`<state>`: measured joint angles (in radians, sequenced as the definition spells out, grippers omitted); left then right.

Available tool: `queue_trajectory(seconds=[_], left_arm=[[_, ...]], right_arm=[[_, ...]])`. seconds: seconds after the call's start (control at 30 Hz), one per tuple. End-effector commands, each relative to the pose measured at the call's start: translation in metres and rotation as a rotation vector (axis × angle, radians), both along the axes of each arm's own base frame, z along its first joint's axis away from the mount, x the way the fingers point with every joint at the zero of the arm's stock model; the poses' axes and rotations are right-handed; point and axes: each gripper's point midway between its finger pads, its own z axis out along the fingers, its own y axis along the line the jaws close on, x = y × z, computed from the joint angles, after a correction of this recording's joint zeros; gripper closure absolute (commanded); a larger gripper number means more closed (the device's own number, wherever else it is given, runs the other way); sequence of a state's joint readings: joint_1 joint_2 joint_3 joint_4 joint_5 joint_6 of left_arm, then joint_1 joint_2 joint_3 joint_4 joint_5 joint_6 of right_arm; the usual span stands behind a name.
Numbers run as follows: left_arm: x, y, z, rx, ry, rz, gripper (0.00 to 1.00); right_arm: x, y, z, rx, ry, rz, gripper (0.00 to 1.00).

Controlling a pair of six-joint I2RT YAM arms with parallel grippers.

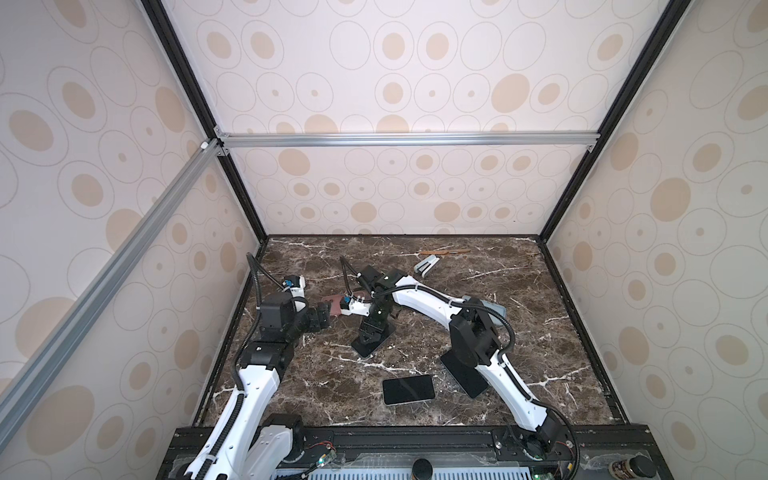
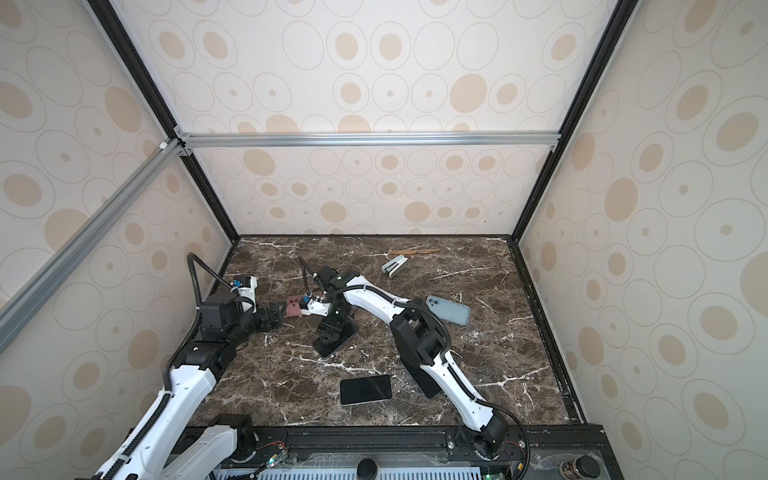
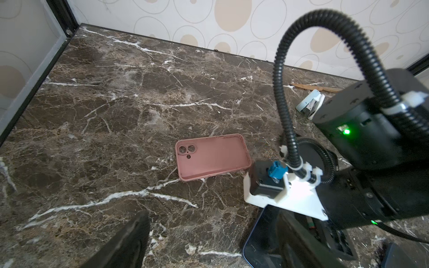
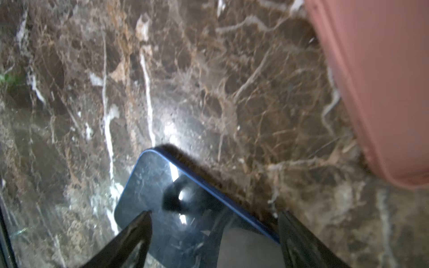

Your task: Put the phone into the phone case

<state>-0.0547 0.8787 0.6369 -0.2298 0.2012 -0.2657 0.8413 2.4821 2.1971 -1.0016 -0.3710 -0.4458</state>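
Your right gripper point(image 4: 214, 212): jaws wide, tips poised over end of blue-edged phone point(image 4: 151, 185), flat on marble table point(image 4: 209, 92), centre of both top views. Pink phone case point(image 3: 213, 156) open side up, upper left of phone, gap between. Your left gripper point(image 1: 322, 318): jaws wide, empty, near case.

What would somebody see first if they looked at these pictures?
Probably the white left arm and right arm bending over the brown marble table. The right gripper hangs open over a dark phone with a blue edge, and a pink phone case lies empty close by. A second dark phone lies alone near the front edge.
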Motion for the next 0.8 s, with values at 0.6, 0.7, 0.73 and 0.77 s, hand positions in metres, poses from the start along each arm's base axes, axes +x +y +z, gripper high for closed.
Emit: queue_trajectory(seconds=[0.6, 0.7, 0.73, 0.77], left_arm=[[0.0, 0.012, 0.009, 0.015, -0.037, 0.058, 0.15], [0.0, 0.013, 0.009, 0.017, -0.037, 0.061, 0.15], [0.0, 0.013, 0.009, 0.018, -0.036, 0.064, 0.15], [0.001, 0.014, 0.009, 0.02, -0.036, 0.067, 0.15]], right_arm=[[-0.067, -0.056, -0.018, -0.116, -0.146, 0.126, 0.02], [-0.071, -0.06, -0.022, -0.129, -0.158, 0.151, 0.02], [-0.072, -0.062, -0.024, -0.141, -0.167, 0.164, 0.02], [-0.072, -0.065, -0.026, -0.158, -0.184, 0.178, 0.02]])
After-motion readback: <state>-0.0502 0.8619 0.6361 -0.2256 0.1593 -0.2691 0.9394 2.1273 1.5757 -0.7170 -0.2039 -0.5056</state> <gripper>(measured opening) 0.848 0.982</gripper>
